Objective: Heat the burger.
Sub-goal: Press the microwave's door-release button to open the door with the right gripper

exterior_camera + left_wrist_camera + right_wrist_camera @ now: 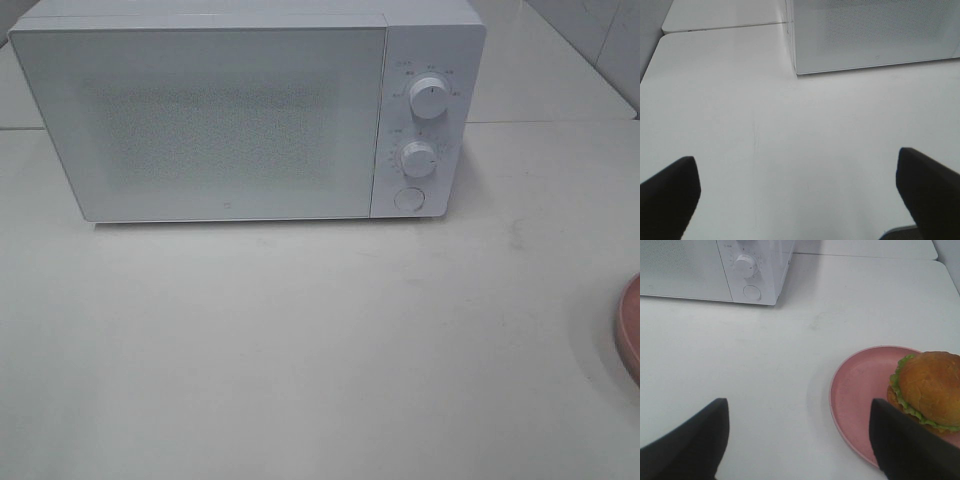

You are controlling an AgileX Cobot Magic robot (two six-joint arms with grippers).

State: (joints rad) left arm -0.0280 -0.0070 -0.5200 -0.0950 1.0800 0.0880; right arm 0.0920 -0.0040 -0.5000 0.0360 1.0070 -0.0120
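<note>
White table (300,350), glossy golden burger (932,385) on plate (860,385), left fingers (670,192) spread, right fingers (690,440) spread

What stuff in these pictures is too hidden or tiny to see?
- Inside the microwave: exterior high view, closed dotted door hides it.
- The burger: right wrist view, the picture edge cuts it off.
- The pink plate: exterior high view, only a sliver shows at the edge.
- Marks around the dials: exterior high view, too small to read.
</note>
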